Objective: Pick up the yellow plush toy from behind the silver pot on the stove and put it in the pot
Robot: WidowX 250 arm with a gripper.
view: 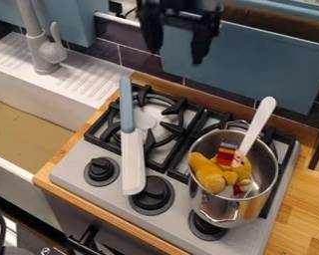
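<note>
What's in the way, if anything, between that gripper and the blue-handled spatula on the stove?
Nothing visible stands between the gripper and the spatula, which lies over the burner grate. The metal pot with the yellow plush toy stands off to the picture's right, seemingly clear of that path.
</note>
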